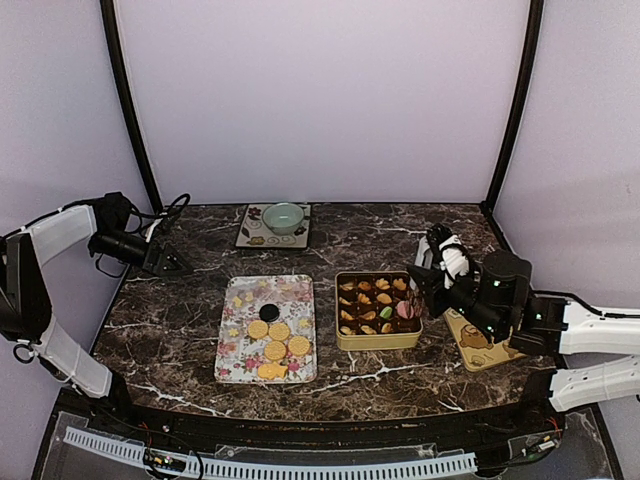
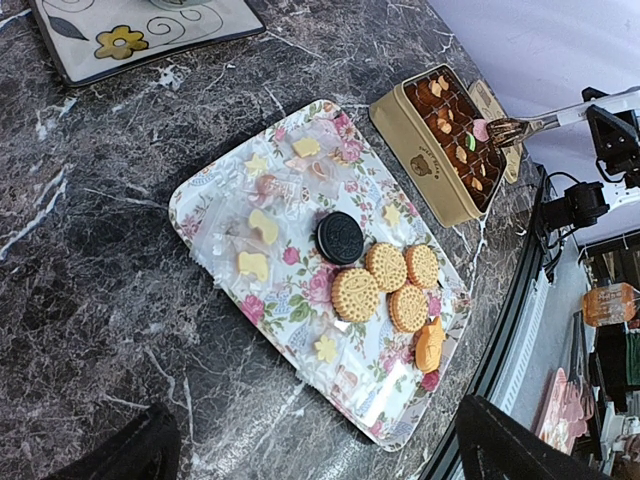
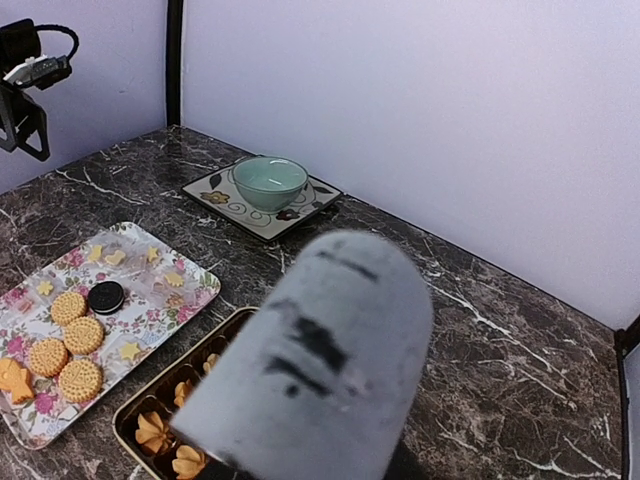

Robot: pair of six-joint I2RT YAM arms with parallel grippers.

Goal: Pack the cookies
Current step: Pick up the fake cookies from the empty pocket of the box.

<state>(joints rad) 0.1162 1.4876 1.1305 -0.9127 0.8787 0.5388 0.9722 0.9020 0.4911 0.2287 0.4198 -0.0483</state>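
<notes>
Gold tin [image 1: 377, 341] looks mostly filled, cookies [image 1: 277, 332] left on your tray [image 1: 297, 292]; left tool [image 1: 175, 264] wide open, empty; right tool [image 1: 425, 283]: can't tell.

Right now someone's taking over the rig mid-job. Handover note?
Left hand: open, empty, off to the left of the floral tray.
Right hand: over the right end of the tin, by a pink cookie; grip unclear.
Done: tin holds many cookies.
Left: golden round cookies, one dark cookie and small yellow pieces on the tray to pack.
</notes>
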